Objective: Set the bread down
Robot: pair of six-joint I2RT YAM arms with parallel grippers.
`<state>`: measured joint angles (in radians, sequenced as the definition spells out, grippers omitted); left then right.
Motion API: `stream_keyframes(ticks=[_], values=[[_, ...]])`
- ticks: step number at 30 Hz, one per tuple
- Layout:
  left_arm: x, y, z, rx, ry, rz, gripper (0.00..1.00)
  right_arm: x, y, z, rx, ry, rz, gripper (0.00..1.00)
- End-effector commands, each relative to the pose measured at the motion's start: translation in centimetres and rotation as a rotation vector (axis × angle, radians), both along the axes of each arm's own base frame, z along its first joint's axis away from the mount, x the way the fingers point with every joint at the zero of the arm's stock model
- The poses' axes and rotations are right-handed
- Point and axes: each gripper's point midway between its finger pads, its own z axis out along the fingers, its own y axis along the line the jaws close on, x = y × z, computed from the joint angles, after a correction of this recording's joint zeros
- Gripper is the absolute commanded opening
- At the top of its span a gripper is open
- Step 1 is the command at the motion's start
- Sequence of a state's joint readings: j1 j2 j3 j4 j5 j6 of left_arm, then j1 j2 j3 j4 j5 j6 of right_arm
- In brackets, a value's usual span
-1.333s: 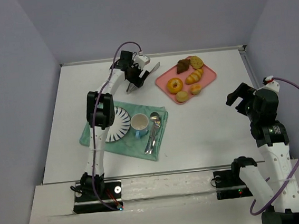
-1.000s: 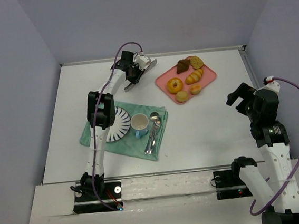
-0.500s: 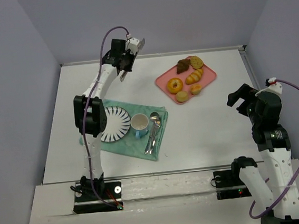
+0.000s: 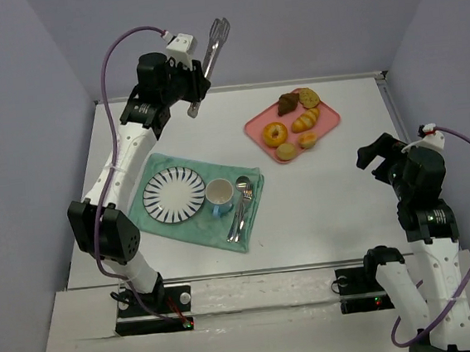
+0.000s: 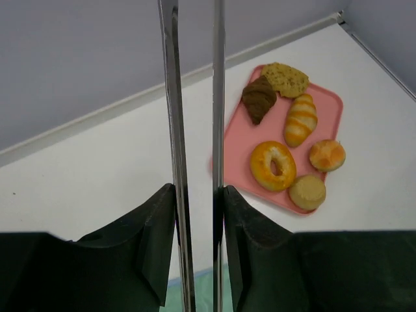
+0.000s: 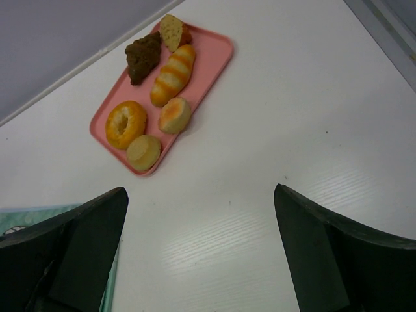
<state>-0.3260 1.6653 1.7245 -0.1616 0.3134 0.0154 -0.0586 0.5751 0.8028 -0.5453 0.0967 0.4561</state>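
Several breads lie on a pink tray [image 4: 331, 122] at the back right: a donut [image 4: 275, 134], a chocolate croissant [image 4: 288, 103], a striped roll [image 4: 305, 120] and small buns. My left gripper [image 4: 196, 83] is raised high over the table's back edge, left of the tray, and is shut on metal tongs [image 4: 216, 40] that point up and away. In the left wrist view the tongs [image 5: 171, 97] run between my fingers [image 5: 156, 227], their two arms slightly apart with nothing between them. My right gripper [image 4: 375, 155] hangs open at the right, holding nothing.
A green placemat [image 4: 253, 223] at the centre left carries a striped plate [image 4: 173, 195], a blue-and-white cup [image 4: 219, 195] and a fork and spoon [image 4: 242, 205]. Walls close the table at the left, back and right.
My left arm has lifted and swung back to the left with the tongs, which now point upward. The plate has come out from under the arm. The right arm barely moved.
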Motion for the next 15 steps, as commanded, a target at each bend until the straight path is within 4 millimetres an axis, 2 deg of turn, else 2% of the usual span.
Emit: stream_keyframes(ticks=[1,8,11,12,15], values=[[-1.6,-1.9,-1.0,-0.037,0.049,-0.061,0.43,0.3,0.0,1.3,-0.016,-0.064,0.012,1.00],[-2.4,-3.6,-1.7,-0.014,0.066,-0.069,0.49,0.1,0.0,1.6,-0.013,-0.077,0.008,1.00],[-2.3,-4.9,-3.1,0.004,0.100,-0.074,0.51,0.1,0.0,1.5,-0.012,-0.075,0.006,1.00],[-2.6,-5.2,-3.0,0.005,0.104,-0.077,0.52,0.1,0.0,1.5,-0.014,-0.077,0.006,1.00],[-2.3,-6.4,-6.5,0.038,0.212,-0.045,0.53,0.1,0.1,1.3,-0.011,-0.071,0.009,1.00]])
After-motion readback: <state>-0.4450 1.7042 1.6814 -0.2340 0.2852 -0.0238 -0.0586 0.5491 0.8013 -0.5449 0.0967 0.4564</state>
